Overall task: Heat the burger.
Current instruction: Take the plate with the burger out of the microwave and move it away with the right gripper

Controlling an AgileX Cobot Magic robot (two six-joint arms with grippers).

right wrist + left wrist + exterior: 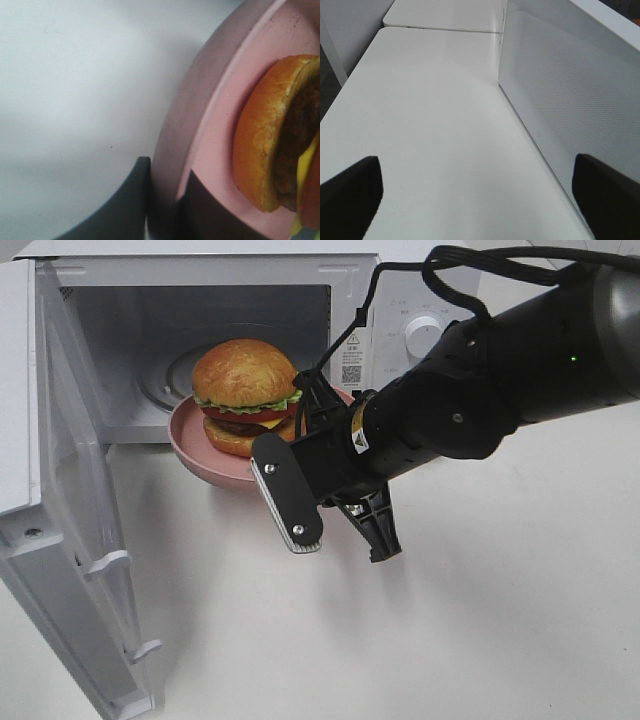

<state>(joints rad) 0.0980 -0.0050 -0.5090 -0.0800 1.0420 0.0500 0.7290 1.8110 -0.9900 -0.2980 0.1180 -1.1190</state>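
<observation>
Right gripper [162, 200] pinched on the rim of the pink plate [195, 445], one finger above the rim, one below. The burger [245, 395] sits on that plate (bun, lettuce, tomato, patty visible), half inside the microwave [200, 300] opening, door [60, 520] swung wide. Left gripper [480, 195] spread apart, holding nothing, over the white table [420, 125] beside the microwave's open door.
</observation>
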